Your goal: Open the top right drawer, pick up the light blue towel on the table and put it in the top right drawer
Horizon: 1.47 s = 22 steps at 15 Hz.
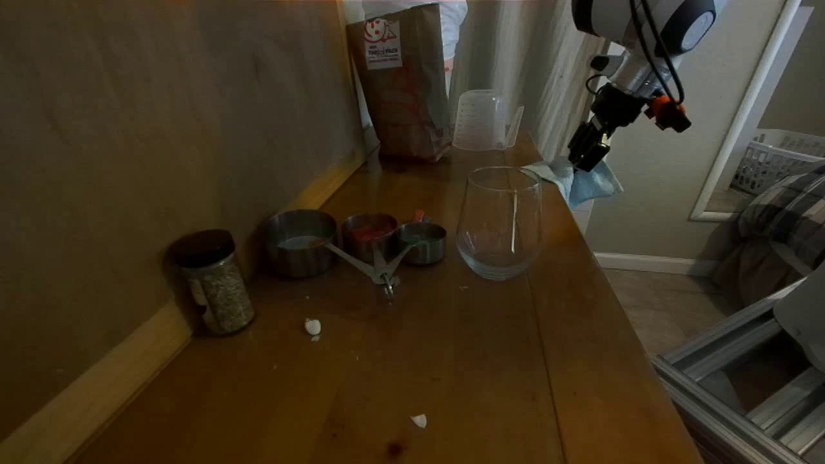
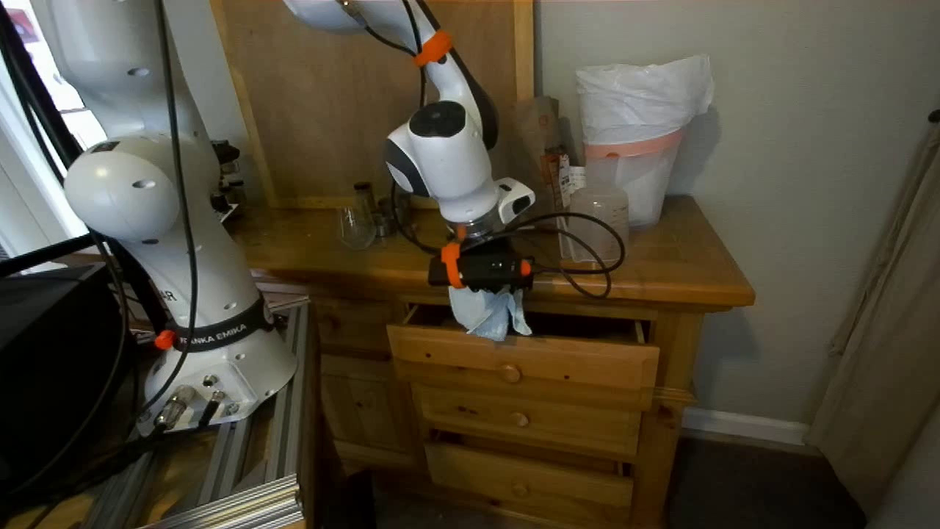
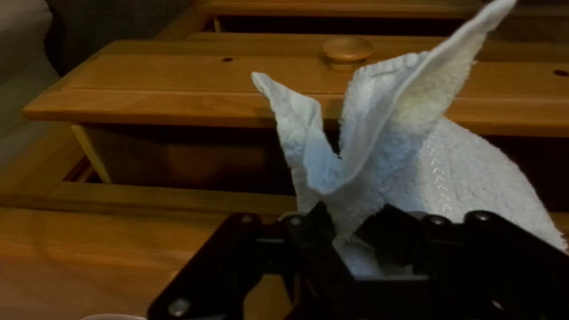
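Light blue towel [image 2: 485, 312]: pinched in nearly closed gripper [image 3: 350, 222], over part-open top right drawer [image 2: 587, 358].
Brown table [image 1: 399, 367], in an exterior view: glass [image 1: 496, 245]; jug [image 1: 477, 122] at its 12 o'clock, cups [image 1: 361, 241] at 9.
Wall [image 1: 664, 206]: pale, glass's 3 o'clock; white baseboard [image 1: 644, 262].

You are holding the towel [image 2: 486, 312] over the top right drawer [image 2: 547, 358] – on the table [image 1: 464, 361], a glass [image 1: 499, 225] is standing beside the measuring cups [image 1: 368, 241].
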### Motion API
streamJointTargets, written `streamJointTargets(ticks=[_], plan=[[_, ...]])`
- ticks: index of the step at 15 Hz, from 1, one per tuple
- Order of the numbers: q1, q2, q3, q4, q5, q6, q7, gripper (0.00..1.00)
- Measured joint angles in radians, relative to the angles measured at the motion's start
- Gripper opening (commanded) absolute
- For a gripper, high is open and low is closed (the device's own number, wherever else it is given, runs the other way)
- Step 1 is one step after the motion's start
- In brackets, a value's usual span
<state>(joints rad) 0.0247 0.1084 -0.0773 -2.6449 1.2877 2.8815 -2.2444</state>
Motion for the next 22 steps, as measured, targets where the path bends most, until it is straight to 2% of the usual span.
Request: streamJointTargets(ticks=[5,10,22], plan=[[0.000,0.079,0.006,0.048,0.121,-0.052,-0.105,0.04],[-0.003,0.158,0.006,0.089,0.195,-0.085,-0.189,0.04],[-0.018,0.295,0.006,0.161,0.241,-0.233,-0.272,0.04]])
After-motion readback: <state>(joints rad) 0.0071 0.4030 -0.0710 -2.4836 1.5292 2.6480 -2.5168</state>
